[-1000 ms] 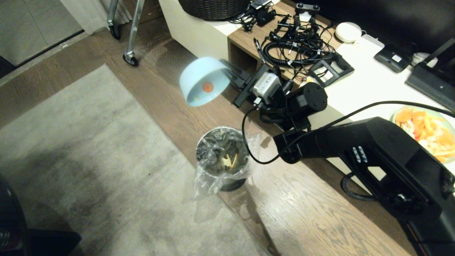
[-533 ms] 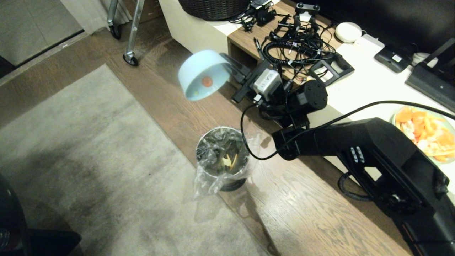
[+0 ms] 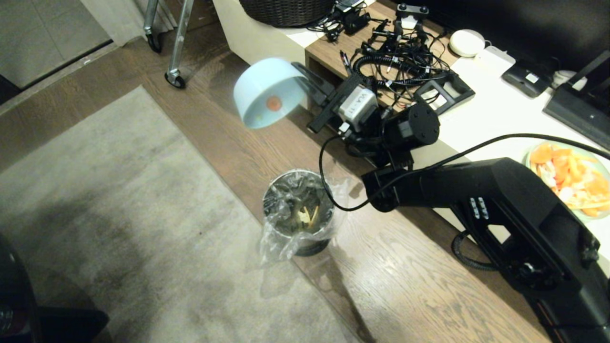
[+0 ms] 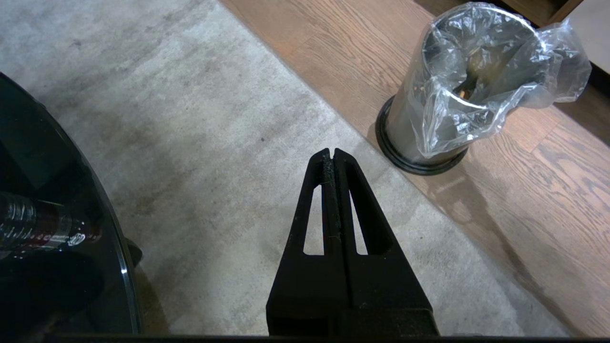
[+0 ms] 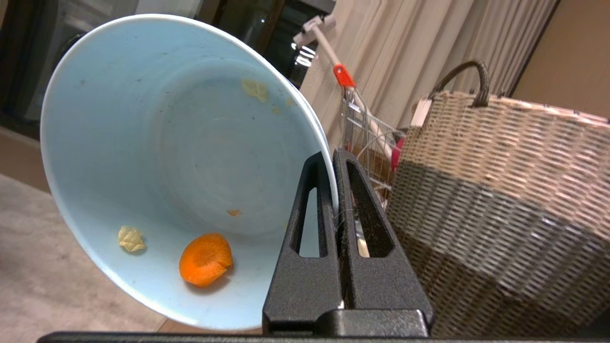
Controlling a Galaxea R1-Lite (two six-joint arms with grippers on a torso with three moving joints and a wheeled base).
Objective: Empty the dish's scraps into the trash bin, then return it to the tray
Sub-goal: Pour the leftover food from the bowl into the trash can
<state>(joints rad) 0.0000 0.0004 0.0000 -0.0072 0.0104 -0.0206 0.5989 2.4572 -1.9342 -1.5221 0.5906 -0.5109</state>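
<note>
My right gripper (image 3: 305, 82) is shut on the rim of the dish (image 3: 267, 93), a pale blue bowl held tipped on its side in the air, above and beyond the trash bin (image 3: 269, 200). In the right wrist view the gripper (image 5: 331, 157) pinches the dish (image 5: 167, 143) wall. An orange slice (image 5: 206, 258) and a pale bit (image 5: 131, 238) of the scraps still cling inside. More scraps (image 3: 307, 215) lie in the bin's clear liner. The left gripper (image 4: 330, 153) hangs shut and empty over the rug, the trash bin (image 4: 429, 109) ahead of it. The tray is out of view.
A low table runs along the right with tangled cables (image 3: 395, 66), a woven basket (image 3: 286, 9) and a green plate of orange fruit (image 3: 572, 176). A grey rug (image 3: 119, 228) covers the floor at left. A metal frame on wheels (image 3: 174, 47) stands beyond. A dark glass table edge (image 4: 121, 267) is near.
The right gripper has carried the tipped dish a little higher and farther from the trash bin. The orange slice stays stuck inside. The left arm has not moved.
</note>
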